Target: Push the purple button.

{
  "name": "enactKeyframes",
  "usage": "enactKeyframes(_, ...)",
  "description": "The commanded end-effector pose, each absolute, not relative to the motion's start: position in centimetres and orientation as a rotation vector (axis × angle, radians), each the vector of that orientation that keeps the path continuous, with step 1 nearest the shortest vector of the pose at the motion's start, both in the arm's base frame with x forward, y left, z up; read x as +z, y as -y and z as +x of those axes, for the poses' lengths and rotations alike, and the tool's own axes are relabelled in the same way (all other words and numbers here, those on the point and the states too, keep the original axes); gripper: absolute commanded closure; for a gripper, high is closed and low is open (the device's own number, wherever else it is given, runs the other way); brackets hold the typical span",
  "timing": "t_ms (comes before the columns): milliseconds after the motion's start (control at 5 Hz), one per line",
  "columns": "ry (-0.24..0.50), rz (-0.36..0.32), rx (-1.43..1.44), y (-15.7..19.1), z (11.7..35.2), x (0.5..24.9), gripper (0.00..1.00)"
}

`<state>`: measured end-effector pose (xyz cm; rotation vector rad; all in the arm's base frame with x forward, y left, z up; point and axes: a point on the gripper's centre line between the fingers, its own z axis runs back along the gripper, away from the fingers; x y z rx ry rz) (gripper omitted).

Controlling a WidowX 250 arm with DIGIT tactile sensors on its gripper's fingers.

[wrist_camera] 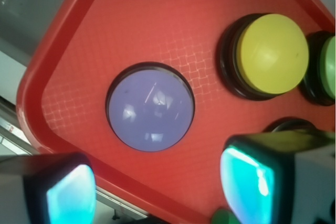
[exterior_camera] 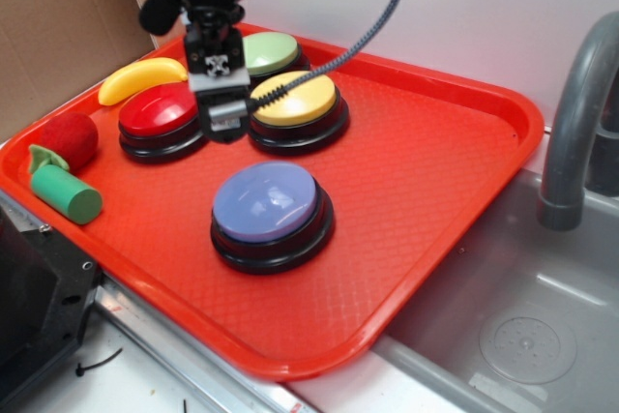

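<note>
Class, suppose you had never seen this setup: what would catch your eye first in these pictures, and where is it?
Probably the bright red tray beside a grey sink, carrying four big domed buttons. The purple button sits alone near the front, while the red, yellow and green ones cluster at the back, under the end effector.

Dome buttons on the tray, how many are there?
4: purple button nearest the front, yellow button behind it, red button at left, green button at the back, partly hidden by the gripper.
</note>
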<state>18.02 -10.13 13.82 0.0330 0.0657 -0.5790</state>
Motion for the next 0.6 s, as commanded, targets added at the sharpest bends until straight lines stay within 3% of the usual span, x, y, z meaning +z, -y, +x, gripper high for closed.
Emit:
enactKeyframes(0, 0.036, 0.019, -0.555, 10.4, 17.6, 17.0, 0.0)
enactKeyframes(400, 0.05, 0.009, -0.528, 9.9, 17.1, 19.3, 0.0)
